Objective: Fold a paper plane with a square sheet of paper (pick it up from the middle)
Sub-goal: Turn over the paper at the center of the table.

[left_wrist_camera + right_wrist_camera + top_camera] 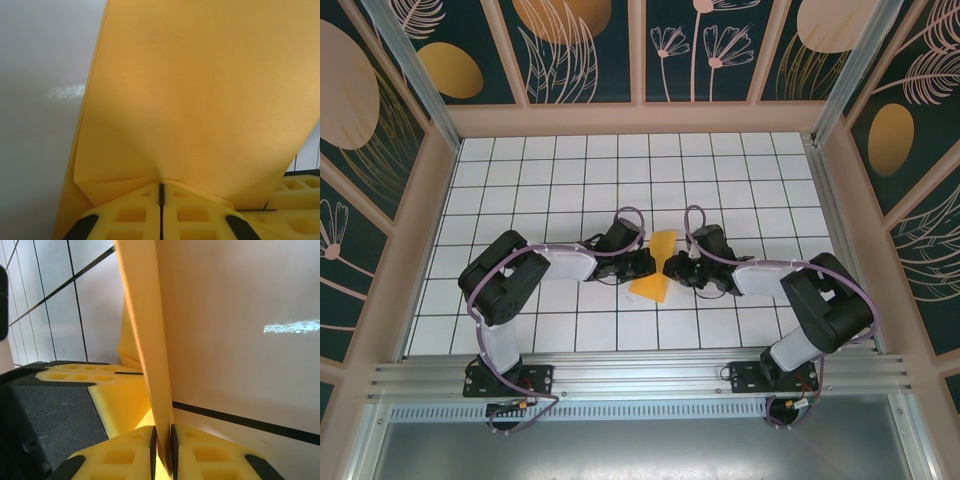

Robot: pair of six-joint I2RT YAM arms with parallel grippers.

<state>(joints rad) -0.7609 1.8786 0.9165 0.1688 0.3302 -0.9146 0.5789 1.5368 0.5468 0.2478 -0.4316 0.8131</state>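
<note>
The square sheet of paper (pixel 656 268) is orange-yellow and folded into a narrow slanted shape, held just above the middle of the tiled table between both grippers. My left gripper (pixel 642 266) comes in from the left. In the left wrist view it (pixel 161 186) is shut on the paper (pixel 200 100), which creases where the jaws pinch it. My right gripper (pixel 672 268) comes in from the right. In the right wrist view it (pixel 162 432) is closing on a thin folded edge of the paper (pixel 145 330). The left gripper's yellow fingers (pixel 100 377) lie just beyond that edge.
The white grid table (pixel 550 190) is walled on three sides by beige frames with dark patterned panels (pixel 580 50). A metal rail (pixel 640 375) runs along the near edge at the arm bases. The right gripper's fingers (pixel 297 192) show at the lower right of the left wrist view.
</note>
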